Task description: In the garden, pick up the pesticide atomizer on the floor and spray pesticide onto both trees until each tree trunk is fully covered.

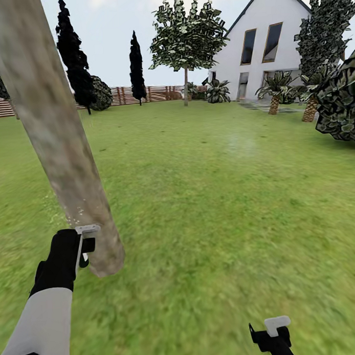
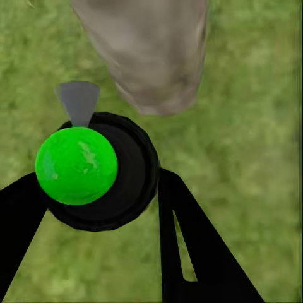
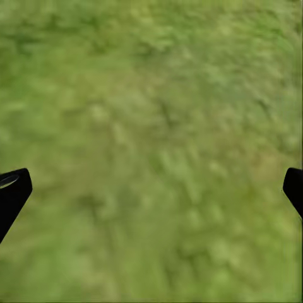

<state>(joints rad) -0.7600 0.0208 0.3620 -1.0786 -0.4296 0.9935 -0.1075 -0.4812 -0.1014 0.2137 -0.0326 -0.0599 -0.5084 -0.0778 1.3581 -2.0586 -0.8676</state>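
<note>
my left gripper (image 2: 101, 189) is clasping the atomizer (image 2: 76, 165) just beside the trunk (image 1: 53, 136); my right gripper (image 3: 151, 189) is hanging spread over grass (image 3: 158, 95), apparently empty.

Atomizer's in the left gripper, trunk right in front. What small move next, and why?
Probably hold the left gripper there and spray: the atomizer has its grey nozzle aimed toward the tree trunk close ahead, low near its base. Then sweep upward.
</note>
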